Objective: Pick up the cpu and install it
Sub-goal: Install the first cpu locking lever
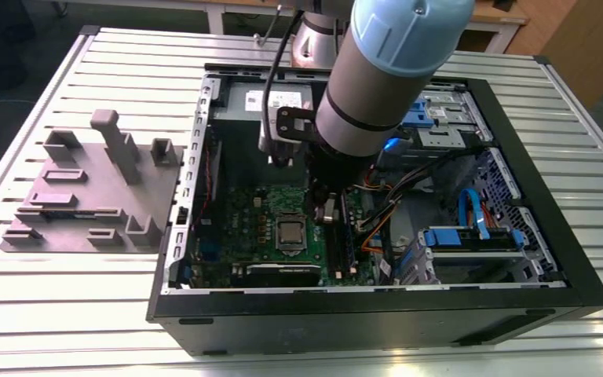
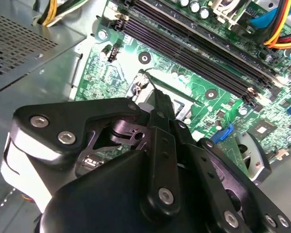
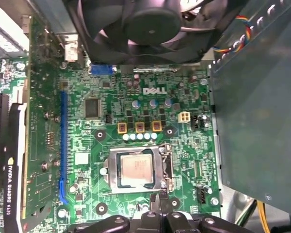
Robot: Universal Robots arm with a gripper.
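Silvery cpu (image 3: 136, 170) lies in the socket frame (image 3: 112, 171), gripper (image 3: 161, 203) pressed together beside that frame's edge.

This looks like a robotics lab or test workshop; the counter (image 1: 60, 306) is a ribbed bed of aluminium slats, not household furniture; a desktop computer case (image 1: 385, 318) lies on it on its side with the panel off, its green motherboard (image 1: 264, 212) bare; a pale-blue and grey industrial arm (image 1: 385, 63) reaches into it; beside the case sits a grey-mauve plastic fixture block (image 1: 82, 196) with upright posts; behind stand a white-framed table (image 1: 216, 16) and wooden boards (image 1: 584, 47).
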